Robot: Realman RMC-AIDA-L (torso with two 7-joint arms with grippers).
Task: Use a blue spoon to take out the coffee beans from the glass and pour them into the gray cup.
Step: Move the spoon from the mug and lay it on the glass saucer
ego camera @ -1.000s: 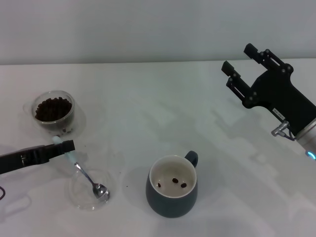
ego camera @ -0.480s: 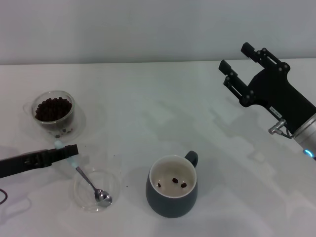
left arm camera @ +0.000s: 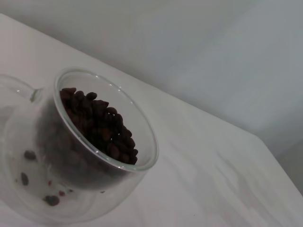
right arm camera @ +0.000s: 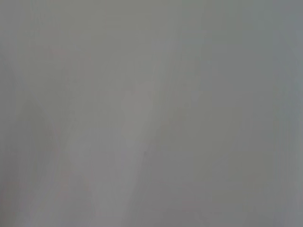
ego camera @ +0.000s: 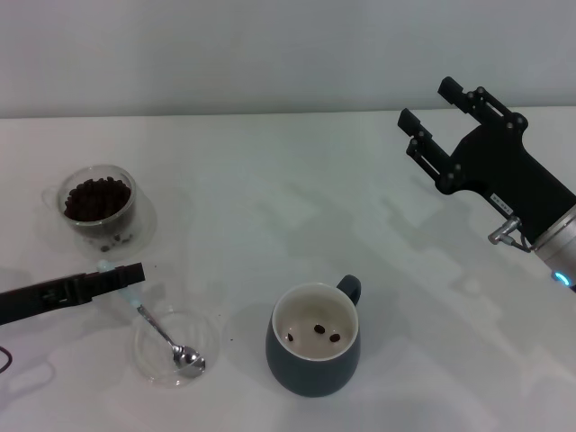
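The left gripper (ego camera: 135,273) is opening around the pale handle of the blue spoon (ego camera: 166,335), whose metal bowl sits down inside a shallow glass dish (ego camera: 207,335) near the front edge of the table (ego camera: 270,198). Just behind that is the glass (ego camera: 97,203), pretty full of coffee beans (ego camera: 93,198), a few stray ones caught low in its double wall. Off to the right of the dish is the gray cup (ego camera: 312,353) with three beans in the bottom. The right gripper (ego camera: 437,120) hangs well off to the right, fingers spread wide, nothing in them.

Worry from here: the grip is opening, so the spoon could twist or slip as it's let go, and the stem could clip the dish rim and drag it.

Compared with a second ago, the dish and spoon bowl have slid a bit right, and the left gripper has dropped slightly toward the front. The right arm barely moved.
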